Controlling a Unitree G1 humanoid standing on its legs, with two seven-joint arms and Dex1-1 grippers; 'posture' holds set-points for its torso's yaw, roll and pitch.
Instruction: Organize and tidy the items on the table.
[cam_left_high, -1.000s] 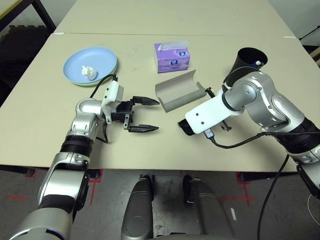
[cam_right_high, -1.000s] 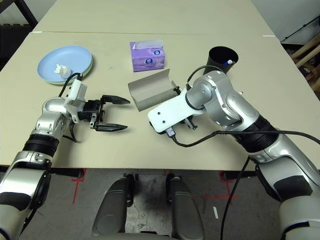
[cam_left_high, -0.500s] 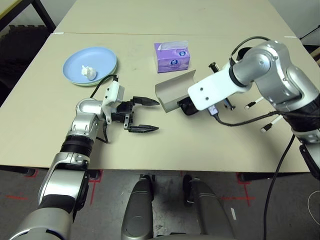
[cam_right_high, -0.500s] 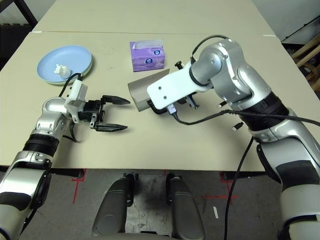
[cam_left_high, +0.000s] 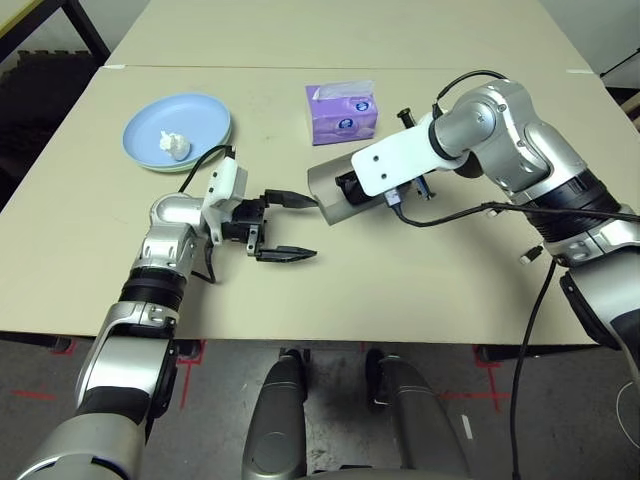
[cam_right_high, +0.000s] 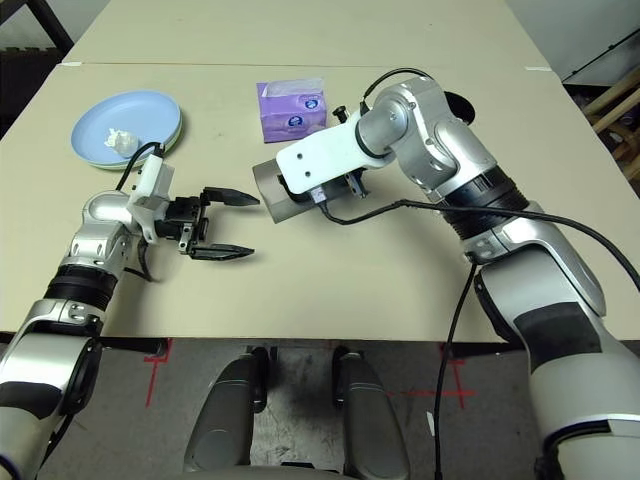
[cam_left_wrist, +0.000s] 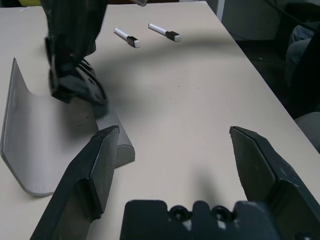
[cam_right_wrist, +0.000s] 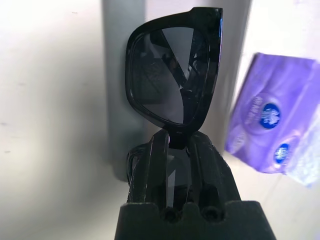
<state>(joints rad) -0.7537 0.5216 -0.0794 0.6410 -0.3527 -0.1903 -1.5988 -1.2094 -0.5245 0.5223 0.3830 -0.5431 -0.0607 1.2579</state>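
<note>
Right arm: your forearm has swung toward your left since a second ago, bringing the right hand (cam_right_wrist: 178, 137) from the near side of the case to above it.
Right hand state: clenched on the sunglasses, gripping at the bridge between the lenses.
Sunglasses: the black pair (cam_right_wrist: 175, 75) is in your right hand, one dark lens sticking out past the fingertips (cam_right_wrist: 159, 145), over the grey case. Can't tell you if they touch it.
Case: grey, oblong, open (cam_left_high: 330, 185), lying on the bench (cam_left_high: 260, 310) between your two arms.
Left hand: released (cam_left_high: 316, 229), fingers wide apart, nothing between them. You have it low over the bench, near the left end of the case, same spot as a second ago.
Plates: light blue one (cam_left_high: 180, 128) stacked on the pale green one (cam_left_high: 160, 168), far left of you, beyond your left wrist.
Crumpled tissue: white (cam_left_high: 175, 145), sitting on the blue plate.
Tissue pack: purple (cam_left_high: 342, 115), on the bench just beyond the case, white sheet on top.
Pens: two, white with black tips (cam_left_wrist: 126, 37) (cam_left_wrist: 164, 32), lying apart on your right.
Cup: black (cam_right_high: 460, 107), partly hidden behind your right arm.
</note>
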